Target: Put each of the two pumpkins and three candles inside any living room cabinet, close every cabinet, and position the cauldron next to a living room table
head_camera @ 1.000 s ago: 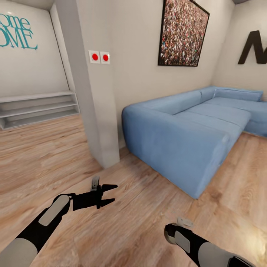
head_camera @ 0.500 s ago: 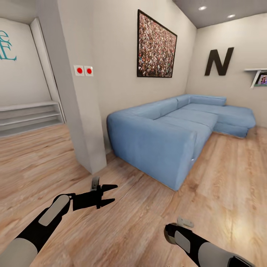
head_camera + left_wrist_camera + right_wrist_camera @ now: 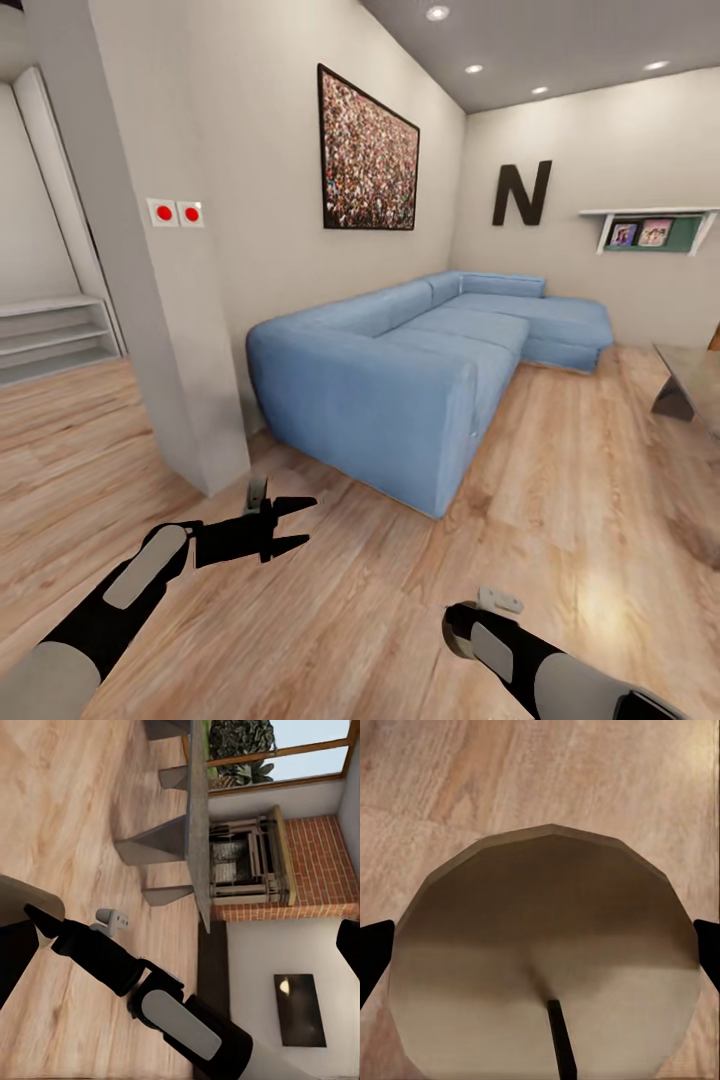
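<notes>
A tan candle [image 3: 547, 907] with a dark wick sits between the black fingers of my right gripper [image 3: 541, 945], which is shut on it. My right forearm [image 3: 500, 645] reaches in low at the front right, over the wood floor. My left gripper [image 3: 306, 522] hangs open and empty above the floor at the front left. The grey-topped table [image 3: 688, 372] with its grey base peeks in at the right edge, and the left wrist view catches the same table [image 3: 196, 810] edge-on. The pumpkins and cauldron are out of view, but a dark low cabinet shows below the wall screen.
A large blue corner sofa [image 3: 400, 380] fills the middle ahead. A white wall pillar [image 3: 170, 330] with two red buttons stands front left, a pale shelf rack [image 3: 50, 335] behind it. A brick fireplace [image 3: 262, 859] lies beyond the table. Open wood floor [image 3: 560, 480] runs between sofa and table.
The camera has swung to the right: sofa, pillar and picture slid left in the picture and the table came in at the right edge. Both arms hold the same pose.
</notes>
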{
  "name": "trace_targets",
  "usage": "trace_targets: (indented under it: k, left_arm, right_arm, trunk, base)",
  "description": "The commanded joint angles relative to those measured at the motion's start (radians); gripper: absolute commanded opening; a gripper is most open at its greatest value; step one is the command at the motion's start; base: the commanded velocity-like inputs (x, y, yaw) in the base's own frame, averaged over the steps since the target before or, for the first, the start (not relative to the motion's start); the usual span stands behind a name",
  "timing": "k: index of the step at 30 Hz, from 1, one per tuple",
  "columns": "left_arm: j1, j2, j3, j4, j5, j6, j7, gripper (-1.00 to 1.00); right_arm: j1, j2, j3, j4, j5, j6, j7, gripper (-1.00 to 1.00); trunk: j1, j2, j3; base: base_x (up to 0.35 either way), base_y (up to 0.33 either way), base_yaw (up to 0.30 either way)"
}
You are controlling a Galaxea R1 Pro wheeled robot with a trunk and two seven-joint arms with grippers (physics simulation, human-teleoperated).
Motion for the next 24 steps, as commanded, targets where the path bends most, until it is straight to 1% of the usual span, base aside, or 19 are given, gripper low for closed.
trace_targets:
  k: [1, 12, 19, 24]
  left_arm:
    - [-0.001, 0.001, -0.002, 0.000, -0.007, 0.000, -0.010, 1.00]
    - [-0.001, 0.002, -0.002, 0.001, -0.013, -0.001, -0.010, 1.00]
    - [-0.001, 0.002, -0.002, 0.000, -0.014, -0.001, -0.010, 1.00]
    - [-0.001, 0.002, -0.002, 0.000, -0.014, -0.001, -0.010, 1.00]
  right_arm:
    - [0.000, -0.001, 0.007, -0.004, -0.001, 0.005, -0.008, -1.00]
    - [-0.001, -0.001, 0.007, -0.004, -0.001, 0.005, -0.008, -1.00]
    - [0.000, 0.000, 0.007, -0.004, -0.001, 0.005, -0.008, -1.00]
    - [0.000, -0.001, 0.007, -0.004, -0.001, 0.005, -0.008, -1.00]
  trunk:
    - [0.000, 0.000, 0.000]
    - [0.000, 0.000, 0.006]
    - [0.000, 0.000, 0.010]
    - [0.000, 0.000, 0.013]
  base:
    - [0.000, 0.000, -0.273]
    - [-0.004, 0.000, -0.273]
    - [-0.175, 0.017, -0.273]
    - [-0.049, 0.003, -0.273]
